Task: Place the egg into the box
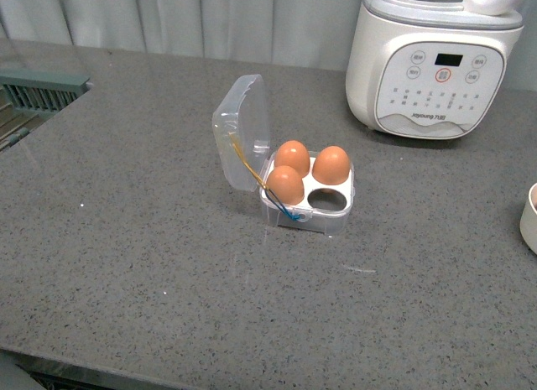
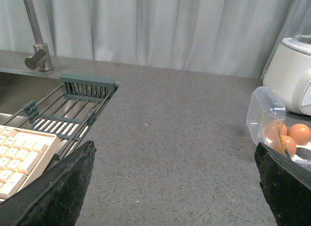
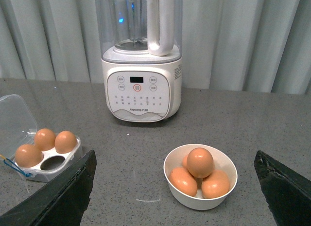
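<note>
Grey table (image 3: 272, 124) carries the bowl (image 3: 197, 202), lower centre, egg (image 3: 200, 162) topmost, seemingly straight ahead of the right claw (image 3: 174, 158), spread wide and empty; box (image 3: 48, 160) lower left.

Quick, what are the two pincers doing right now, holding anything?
Left pincer: open, empty.
Right pincer: open, empty.

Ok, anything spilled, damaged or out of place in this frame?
One oddity: a beige keyboard lies on the sink rack. Otherwise the box sits flat, lid open, three eggs seated, none visibly cracked.
</note>
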`<action>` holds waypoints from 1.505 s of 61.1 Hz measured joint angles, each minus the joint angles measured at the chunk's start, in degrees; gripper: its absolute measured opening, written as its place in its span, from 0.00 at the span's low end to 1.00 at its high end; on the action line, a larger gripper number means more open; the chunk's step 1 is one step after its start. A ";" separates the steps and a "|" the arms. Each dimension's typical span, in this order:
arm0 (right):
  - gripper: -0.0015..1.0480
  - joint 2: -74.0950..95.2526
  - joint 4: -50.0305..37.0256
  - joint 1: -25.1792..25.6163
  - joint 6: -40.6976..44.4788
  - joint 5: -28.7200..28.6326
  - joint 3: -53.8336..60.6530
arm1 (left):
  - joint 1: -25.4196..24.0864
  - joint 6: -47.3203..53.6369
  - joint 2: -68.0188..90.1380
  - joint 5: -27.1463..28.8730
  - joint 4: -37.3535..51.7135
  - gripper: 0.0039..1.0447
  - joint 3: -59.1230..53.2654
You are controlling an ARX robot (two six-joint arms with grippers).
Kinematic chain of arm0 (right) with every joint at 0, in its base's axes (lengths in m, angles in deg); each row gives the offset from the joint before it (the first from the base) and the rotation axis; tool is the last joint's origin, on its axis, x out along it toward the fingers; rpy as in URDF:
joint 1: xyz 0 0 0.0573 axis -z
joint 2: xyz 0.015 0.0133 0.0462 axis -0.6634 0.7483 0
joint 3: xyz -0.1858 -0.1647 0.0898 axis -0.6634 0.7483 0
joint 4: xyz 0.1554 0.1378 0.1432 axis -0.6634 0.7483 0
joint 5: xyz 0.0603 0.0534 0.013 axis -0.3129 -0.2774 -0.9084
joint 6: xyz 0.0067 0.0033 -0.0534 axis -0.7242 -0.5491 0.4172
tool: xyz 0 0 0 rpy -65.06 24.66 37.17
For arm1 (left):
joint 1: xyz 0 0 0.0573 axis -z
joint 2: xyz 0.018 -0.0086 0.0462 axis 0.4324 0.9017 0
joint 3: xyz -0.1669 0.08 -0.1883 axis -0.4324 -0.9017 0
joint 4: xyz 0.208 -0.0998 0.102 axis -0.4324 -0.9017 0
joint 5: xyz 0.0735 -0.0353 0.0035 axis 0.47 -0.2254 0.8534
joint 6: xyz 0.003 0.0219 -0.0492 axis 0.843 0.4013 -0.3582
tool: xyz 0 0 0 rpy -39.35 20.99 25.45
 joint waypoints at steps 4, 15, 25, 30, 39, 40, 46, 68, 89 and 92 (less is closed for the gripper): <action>0.91 0.00 0.00 0.00 0.00 0.00 0.00 | 0.00 0.02 0.00 0.00 0.00 0.94 0.00; 0.91 0.00 0.00 0.00 0.00 0.00 0.00 | 0.00 0.02 0.00 0.00 0.00 0.94 0.00; 0.91 0.00 0.00 0.00 0.00 0.00 0.00 | 0.00 0.02 0.00 0.00 0.00 0.94 0.00; 0.91 0.00 0.00 0.00 0.00 0.00 0.00 | 0.00 0.00 0.00 0.00 0.00 0.94 0.00; 0.91 0.00 0.00 0.00 0.00 0.00 0.00 | 0.00 0.00 0.00 0.00 0.00 0.94 0.00; 0.91 0.00 0.00 0.00 0.00 0.00 0.00 | 0.00 0.00 0.00 0.02 0.00 0.94 0.00; 0.91 0.00 0.00 0.00 0.00 0.00 0.00 | 0.00 0.00 0.00 0.02 0.00 0.94 0.00; 0.91 0.00 0.00 0.00 0.00 0.00 0.00 | 0.00 0.00 0.00 0.00 0.00 0.94 0.00; 0.91 4.50 6.49 0.50 0.20 0.44 -2.40 | 0.00 0.02 0.00 0.02 0.00 0.94 0.00; 0.91 10.91 4.79 2.84 0.35 -1.68 -3.02 | 0.00 0.02 0.00 -0.02 0.00 0.94 0.00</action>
